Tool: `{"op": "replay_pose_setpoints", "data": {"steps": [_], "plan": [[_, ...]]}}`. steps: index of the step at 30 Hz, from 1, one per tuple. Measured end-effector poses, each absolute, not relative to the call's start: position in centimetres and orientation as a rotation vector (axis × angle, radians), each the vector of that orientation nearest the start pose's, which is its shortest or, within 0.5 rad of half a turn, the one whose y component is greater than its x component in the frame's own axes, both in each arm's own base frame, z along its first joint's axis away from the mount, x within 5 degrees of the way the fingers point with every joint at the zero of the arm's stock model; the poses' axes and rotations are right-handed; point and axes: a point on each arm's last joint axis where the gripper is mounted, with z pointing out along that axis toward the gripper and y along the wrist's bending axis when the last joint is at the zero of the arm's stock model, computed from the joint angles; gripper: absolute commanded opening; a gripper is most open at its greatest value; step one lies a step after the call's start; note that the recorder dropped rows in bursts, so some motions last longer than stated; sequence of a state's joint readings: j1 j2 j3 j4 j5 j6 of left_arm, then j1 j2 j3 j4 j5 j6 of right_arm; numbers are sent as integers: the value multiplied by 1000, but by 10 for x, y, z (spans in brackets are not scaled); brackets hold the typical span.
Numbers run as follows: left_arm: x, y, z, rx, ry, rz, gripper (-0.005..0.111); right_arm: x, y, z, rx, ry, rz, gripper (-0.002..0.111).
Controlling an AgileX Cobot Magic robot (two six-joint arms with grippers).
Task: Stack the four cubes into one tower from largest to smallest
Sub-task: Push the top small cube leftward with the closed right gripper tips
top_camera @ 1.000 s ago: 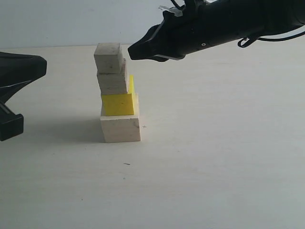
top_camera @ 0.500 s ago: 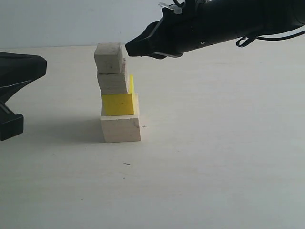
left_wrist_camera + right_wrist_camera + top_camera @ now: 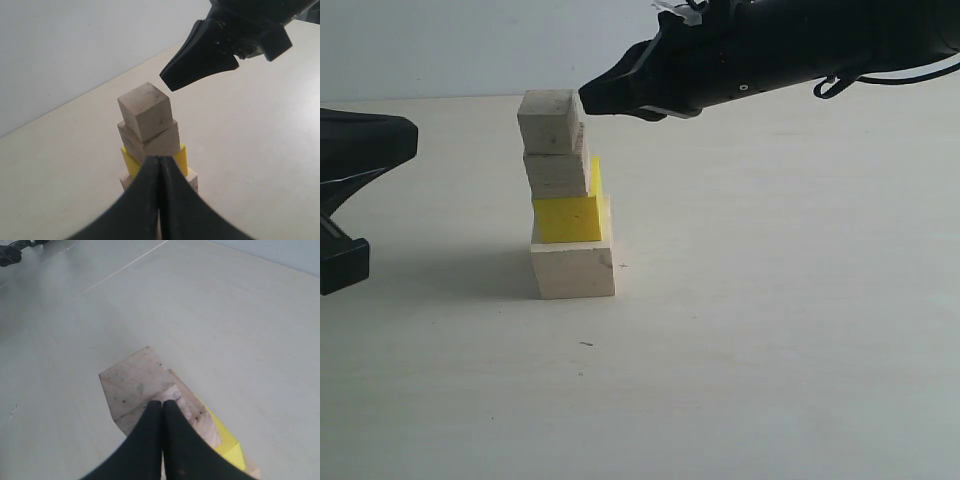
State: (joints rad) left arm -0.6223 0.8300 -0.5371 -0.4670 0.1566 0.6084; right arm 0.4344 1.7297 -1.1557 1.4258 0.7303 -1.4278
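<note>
Exterior view: tower (image 3: 560, 175), four skewed tiers, yellow cube (image 3: 568, 219) second up; left gripper (image 3: 159, 161), right gripper (image 3: 162, 404) jaws closed.

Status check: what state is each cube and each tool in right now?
large cube: lowest, carrying the others.
yellow cube: stacked on large cube.
medium cube: stacked on yellow cube.
small cube: on top, ungripped.
right tool: shut, empty, tip near small cube.
left tool: shut, empty, clear of the cubes.

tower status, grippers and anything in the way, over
Left gripper shut, clear of four-cube tower. Right gripper shut, tip beside small pale wooden cube on top. Tower standing, slightly staggered. No obstruction seen.
</note>
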Motion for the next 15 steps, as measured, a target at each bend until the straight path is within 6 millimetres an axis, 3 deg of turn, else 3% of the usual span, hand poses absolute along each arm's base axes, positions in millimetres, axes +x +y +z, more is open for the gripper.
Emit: {"op": "replay_pose_setpoints", "data": {"steps": [15], "plan": [[137, -106, 297, 768, 1774, -386, 0, 314, 212, 252, -894, 1993, 1023, 0]]}}
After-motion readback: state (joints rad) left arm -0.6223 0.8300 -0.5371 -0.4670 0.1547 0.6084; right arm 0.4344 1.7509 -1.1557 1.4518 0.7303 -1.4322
